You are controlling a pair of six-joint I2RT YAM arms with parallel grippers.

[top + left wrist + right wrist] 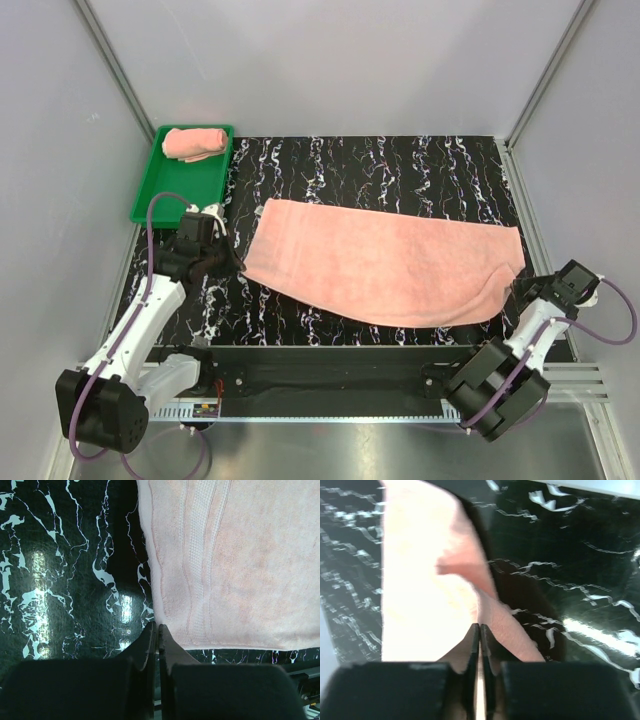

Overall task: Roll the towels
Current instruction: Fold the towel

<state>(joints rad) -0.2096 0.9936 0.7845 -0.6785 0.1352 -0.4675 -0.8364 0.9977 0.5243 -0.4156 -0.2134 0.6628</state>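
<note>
At the near edge the left arm (130,330) and the right arm (530,345), both white and black with purple cables, reach out over the black, white-veined surface (300,318). The right fingers (473,647) sit low at the near right corner of the spread towel (385,265). They are pressed almost together with only a thin slit between them, and the pink cloth runs right up to their tips. They look clamped on the towel's edge, which rises there in a small fold. The left fingers (149,645) are shut tight against each other, with their tips at the near left corner of the same towel, just where its woven border band meets the hem. Whether any cloth is caught between them cannot be told. The spread towel lies flat and open across the middle of the surface. It is a salmon-pink terry rectangle set at a slant, with its left end farther back than its right. Beyond the left fingers, at the far left corner, a green tray (190,190) rests partly on the surface. The rolled towel (195,143), the same pink, lies across the far end of the tray, well apart from the spread one.
</note>
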